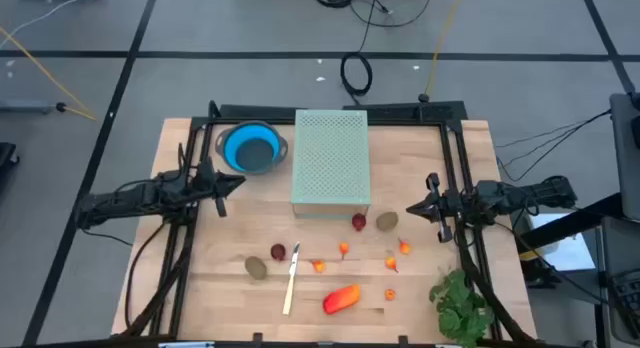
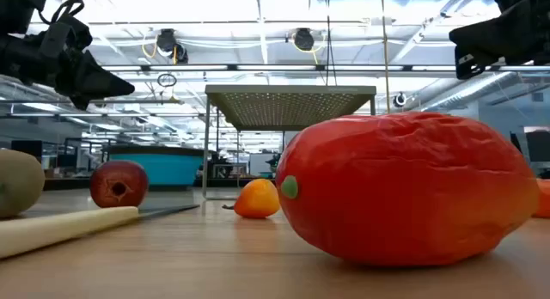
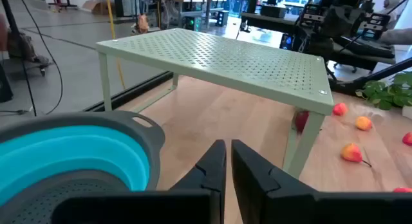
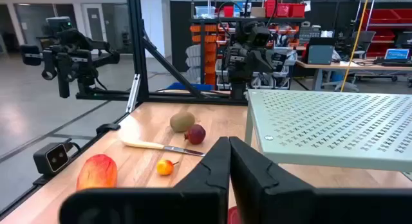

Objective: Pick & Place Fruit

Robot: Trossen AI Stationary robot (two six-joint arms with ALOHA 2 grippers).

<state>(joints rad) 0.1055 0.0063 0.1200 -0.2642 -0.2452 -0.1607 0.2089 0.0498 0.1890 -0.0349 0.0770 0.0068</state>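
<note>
You have a pale wooden table [image 1: 200, 278] on a grey floor marked with dark lines, with a workshop of racks and benches beyond it. At the table's back stands a pale green perforated rack [image 1: 331, 158] on thin legs, and just beside it on the left sits a blue collapsible bowl [image 1: 250, 147]. The fruit lies loose across the front half of the table: a red-orange oblong piece [image 1: 342, 299] at the front centre, one brown kiwi [image 1: 257, 268] to the front left with a dark red ball [image 1: 278, 252] just beside it, a second kiwi [image 1: 387, 221] near the rack's right front leg with another dark red ball [image 1: 359, 222] next to it, and small orange bits [image 1: 344, 249] scattered between them. A pale-handled knife [image 1: 291, 278] lies between the left kiwi and the oblong piece, and a leafy green bunch [image 1: 462, 306] sits at the front right corner. Your left gripper [image 1: 238, 182] hovers near the bowl, fingers pressed together and holding nothing. Your right gripper [image 1: 412, 211] hangs just right of the second kiwi, likewise clenched and empty.
</note>
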